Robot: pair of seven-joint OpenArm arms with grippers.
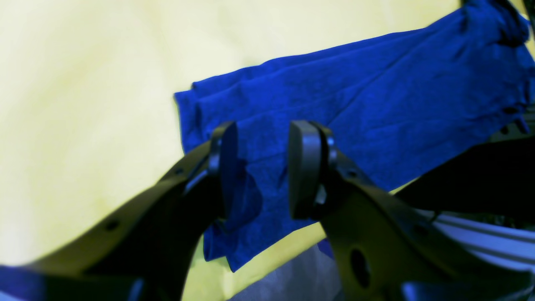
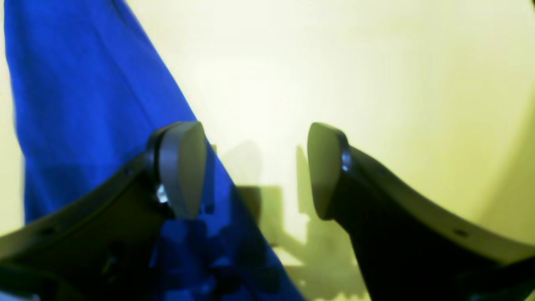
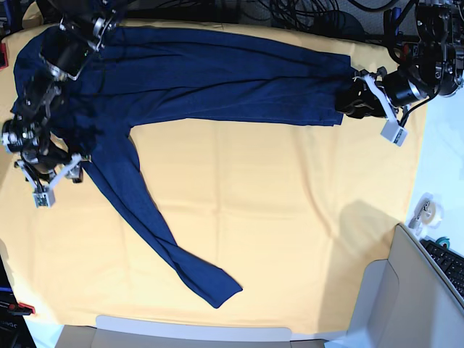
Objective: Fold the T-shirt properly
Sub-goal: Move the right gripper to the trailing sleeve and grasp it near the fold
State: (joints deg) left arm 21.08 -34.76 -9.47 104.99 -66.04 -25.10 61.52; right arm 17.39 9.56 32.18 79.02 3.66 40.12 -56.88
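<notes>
The dark blue T-shirt (image 3: 217, 80) lies spread along the far side of the yellow table cloth (image 3: 290, 217). One long sleeve (image 3: 159, 232) runs diagonally toward the front. My left gripper (image 3: 357, 98) sits at the shirt's right end. In the left wrist view its jaws (image 1: 264, 129) stand apart over the fabric (image 1: 376, 92), and nothing clings to the left pad (image 1: 229, 167). My right gripper (image 3: 59, 177) is at the shirt's left edge. The right wrist view shows it open (image 2: 253, 133) beside the blue cloth (image 2: 83, 83), with nothing between the fingers.
A tape roll (image 3: 424, 210) and a keyboard (image 3: 449, 264) lie off the cloth at the right. A grey box (image 3: 391, 304) stands at the front right corner. Cables (image 3: 304, 11) run along the back edge.
</notes>
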